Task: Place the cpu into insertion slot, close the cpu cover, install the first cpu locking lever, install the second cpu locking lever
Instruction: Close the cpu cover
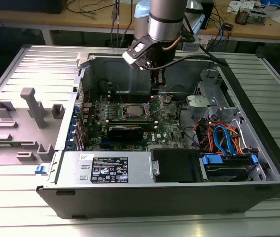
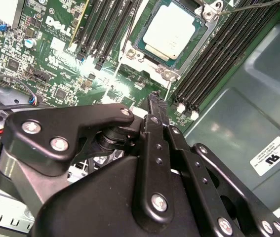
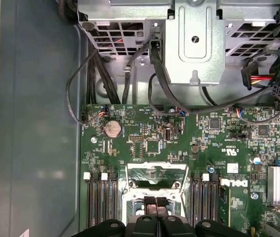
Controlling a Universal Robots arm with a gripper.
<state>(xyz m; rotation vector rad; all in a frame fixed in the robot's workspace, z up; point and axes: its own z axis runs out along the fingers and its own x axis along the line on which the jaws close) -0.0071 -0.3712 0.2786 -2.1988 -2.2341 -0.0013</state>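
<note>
One gripper (image 2: 154,96) hangs just above and beside the slot (image 2: 139,49), fingers pressed together on nothing, probably pinched to a narrow tip so it can push or hook small socket parts. Cpu (image 2: 169,32) already lies flat inside the slot, silver top up, so placing looks done. Cover (image 3: 128,177) seems to stand raised at the slot's edge with board showing through its cut-out, and a thin wire lever (image 2: 243,7) sits free beside the slot, so I judge closing and locking not yet done.
</note>
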